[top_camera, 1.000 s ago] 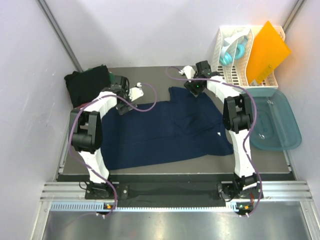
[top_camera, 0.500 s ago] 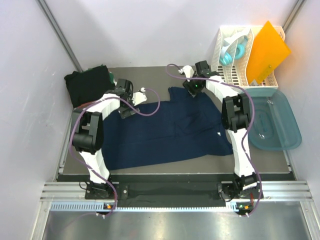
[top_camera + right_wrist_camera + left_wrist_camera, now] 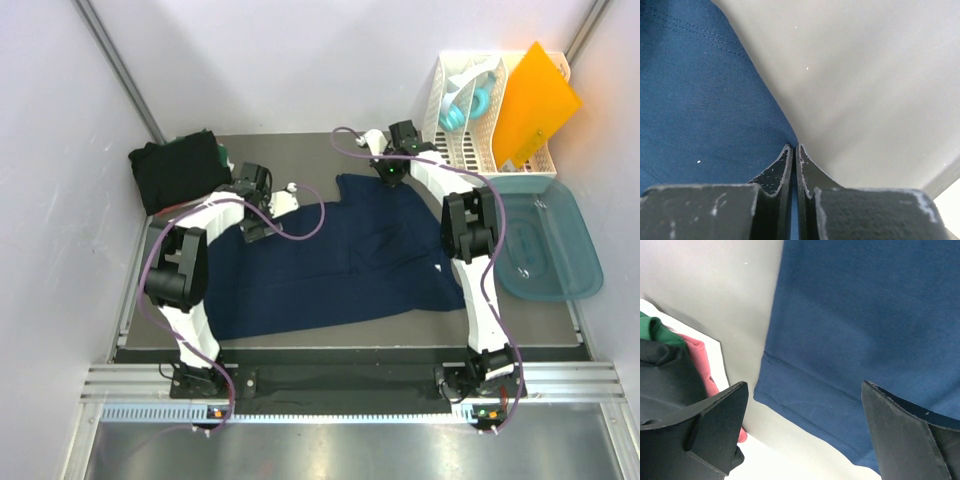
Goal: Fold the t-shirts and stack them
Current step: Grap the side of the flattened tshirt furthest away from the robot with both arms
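The navy blue cloth t-shirt [image 3: 340,260] lies spread flat in the centre of the top view. The right gripper [image 3: 794,155] is clenched on its upper edge. The left gripper [image 3: 804,390] hangs released, fingers wide apart, over its upper left corner.

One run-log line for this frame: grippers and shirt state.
navy t-shirt laid out | left gripper open over its hem corner | right gripper shut on its far edge | dark shirt pile at far-left corner
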`<state>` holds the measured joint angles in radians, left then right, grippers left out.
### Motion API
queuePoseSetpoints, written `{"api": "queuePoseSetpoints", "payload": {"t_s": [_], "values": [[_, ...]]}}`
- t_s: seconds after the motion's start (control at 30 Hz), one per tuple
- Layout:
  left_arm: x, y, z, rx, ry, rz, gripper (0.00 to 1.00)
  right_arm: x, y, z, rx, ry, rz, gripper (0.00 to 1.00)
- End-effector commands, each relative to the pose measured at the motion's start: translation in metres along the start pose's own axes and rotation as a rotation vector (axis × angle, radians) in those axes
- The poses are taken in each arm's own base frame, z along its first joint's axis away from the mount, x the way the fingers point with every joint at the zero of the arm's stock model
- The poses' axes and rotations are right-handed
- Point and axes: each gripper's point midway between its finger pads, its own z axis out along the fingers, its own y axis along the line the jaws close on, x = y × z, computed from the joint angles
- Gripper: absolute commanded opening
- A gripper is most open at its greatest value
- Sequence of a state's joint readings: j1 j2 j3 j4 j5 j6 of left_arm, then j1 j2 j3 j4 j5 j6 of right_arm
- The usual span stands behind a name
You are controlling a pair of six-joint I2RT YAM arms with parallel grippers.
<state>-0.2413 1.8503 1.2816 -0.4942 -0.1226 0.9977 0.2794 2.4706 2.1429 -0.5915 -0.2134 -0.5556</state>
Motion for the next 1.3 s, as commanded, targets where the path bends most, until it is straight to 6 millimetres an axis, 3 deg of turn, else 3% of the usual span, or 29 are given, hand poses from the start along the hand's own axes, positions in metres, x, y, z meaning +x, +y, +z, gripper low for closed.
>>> {"api": "queuePoseSetpoints", "payload": {"t_s": [0.0,0.43,0.7,0.8,0.97,1.17,1.2,1.27], "values": [[-0.002,0.004,-0.014,-0.032,-0.017,0.029,0.99,-0.016,-0.009,-0.011,0.059,-0.017,-0.076,0.00],[-0.011,-0.010,-0.008,-0.012,-0.037,0.048,0.99,-0.050,0.009,-0.088,0.160,-0.120,-0.238,0.00],[-0.014,-0.013,-0.008,-0.015,-0.034,0.059,0.99,-0.057,0.034,-0.096,0.133,-0.123,-0.336,0.00],[-0.013,-0.011,-0.008,-0.028,-0.027,0.073,0.99,-0.050,0.054,-0.099,0.071,-0.097,-0.405,0.00],[-0.011,-0.011,-0.007,-0.033,-0.021,0.092,0.99,-0.019,0.096,-0.113,-0.066,-0.020,-0.517,0.00],[-0.011,-0.010,-0.005,-0.038,-0.020,0.100,0.99,0.015,0.126,-0.126,-0.187,0.067,-0.595,0.01],[-0.011,-0.010,-0.005,-0.038,-0.020,0.103,0.99,0.018,0.129,-0.128,-0.207,0.074,-0.612,0.14],[-0.012,-0.009,-0.005,-0.041,-0.023,0.107,0.99,0.026,0.137,-0.134,-0.247,0.096,-0.618,0.31]]}}
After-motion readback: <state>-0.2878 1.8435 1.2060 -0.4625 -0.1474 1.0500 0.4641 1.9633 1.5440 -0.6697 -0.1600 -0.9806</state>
